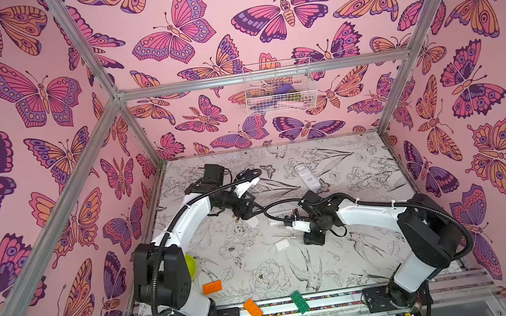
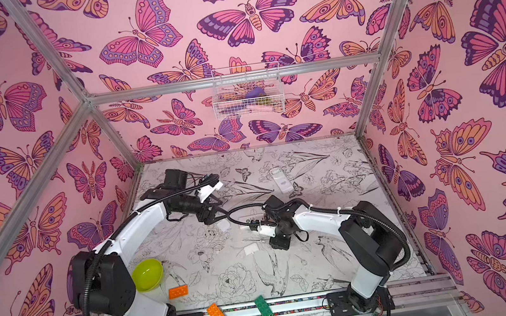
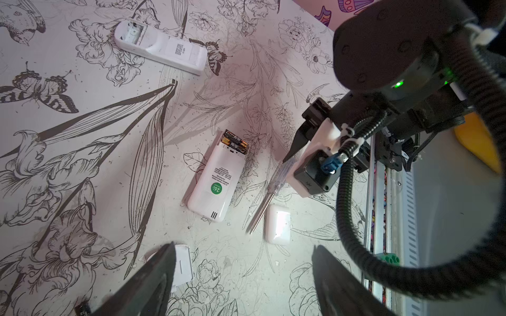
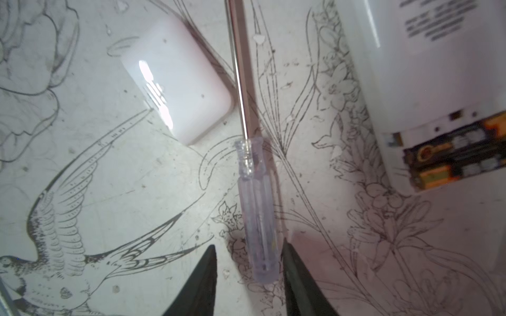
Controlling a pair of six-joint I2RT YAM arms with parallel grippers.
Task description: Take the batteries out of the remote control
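A white remote control (image 3: 216, 177) lies back up with its compartment uncovered. Black batteries (image 3: 235, 142) with gold ends sit inside it, also seen in the right wrist view as batteries (image 4: 451, 161) in the remote control (image 4: 427, 82). My left gripper (image 3: 243, 246) hangs open above the table, nothing between its fingers, with a white cover piece (image 3: 182, 265) beside one finger. My right gripper (image 4: 248, 243) straddles the clear handle of a screwdriver (image 4: 257, 208) lying on the table. One finger touches the handle and the other stands clear of it.
A second white remote (image 3: 161, 49) with an empty compartment lies farther back. A white battery cover (image 4: 178, 79) rests beside the screwdriver shaft. A green bowl (image 2: 147, 275), orange bricks (image 2: 178, 291) and a green brick (image 2: 263, 307) sit near the front edge. A wire basket (image 2: 248, 93) hangs on the back wall.
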